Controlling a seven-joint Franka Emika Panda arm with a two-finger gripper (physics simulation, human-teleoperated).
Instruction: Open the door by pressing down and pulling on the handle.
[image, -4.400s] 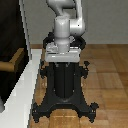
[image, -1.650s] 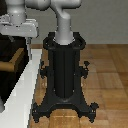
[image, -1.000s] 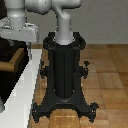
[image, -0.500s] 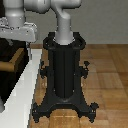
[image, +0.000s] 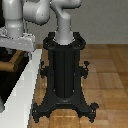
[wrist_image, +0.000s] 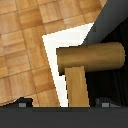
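Observation:
The door (image: 7, 87) is a dark panel in a white frame (image: 26, 92) at the exterior view's left. Its golden-brown handle (image: 12, 63) sticks out just below my gripper (image: 18, 50), which hangs over it. In the wrist view the handle's round bar (wrist_image: 91, 55) and its stem (wrist_image: 77, 89) fill the middle, in front of the white frame (wrist_image: 56, 52) and the dark door (wrist_image: 111, 22). My gripper (wrist_image: 62, 102) is open. One dark fingertip (wrist_image: 22, 103) shows on each side of the stem, apart from it.
The black robot pedestal (image: 64, 75) with its splayed feet stands in the middle on the wooden floor (image: 107, 75). My arm reaches from its top over to the exterior view's left.
Since 4.4 s ago the arm has swung from above the pedestal to the exterior view's left, over the handle. Over the last 1.6 s the gripper has lowered a little toward the handle.

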